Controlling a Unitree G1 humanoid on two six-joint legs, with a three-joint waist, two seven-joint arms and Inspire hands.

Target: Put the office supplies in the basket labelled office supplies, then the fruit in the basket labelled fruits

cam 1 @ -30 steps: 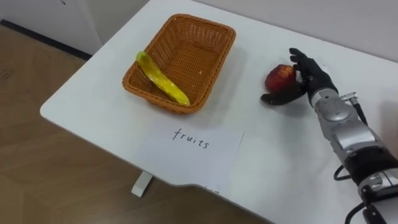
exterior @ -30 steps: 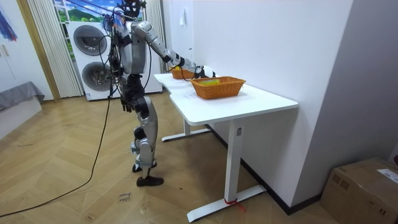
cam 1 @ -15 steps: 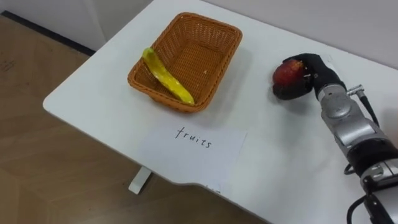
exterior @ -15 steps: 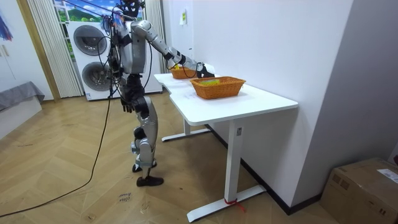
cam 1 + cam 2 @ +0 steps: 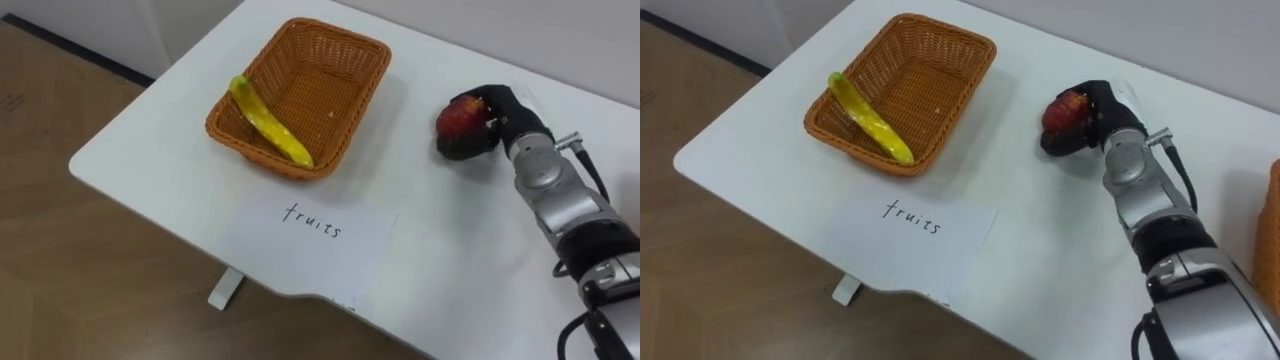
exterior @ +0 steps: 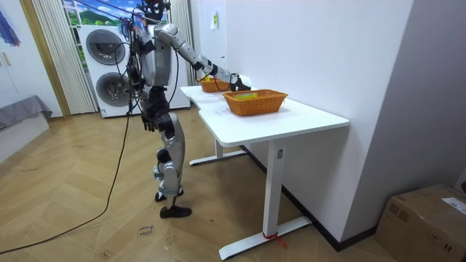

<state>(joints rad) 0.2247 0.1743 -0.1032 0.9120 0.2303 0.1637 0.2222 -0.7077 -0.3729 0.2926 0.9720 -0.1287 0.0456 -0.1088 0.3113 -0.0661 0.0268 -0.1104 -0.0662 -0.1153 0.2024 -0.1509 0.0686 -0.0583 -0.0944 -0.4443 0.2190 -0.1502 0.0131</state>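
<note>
Right hand curled round the apple, just right of the fruit basket; firm, smooth, prob. slippery, so I'd wrap its widest part.

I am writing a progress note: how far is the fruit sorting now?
Done: the banana lies in the wicker basket. In hand: the right hand has its fingers curled round the red apple, beside the basket. Left: the apple must go into the basket; the rest of the sorting cannot be judged.
</note>
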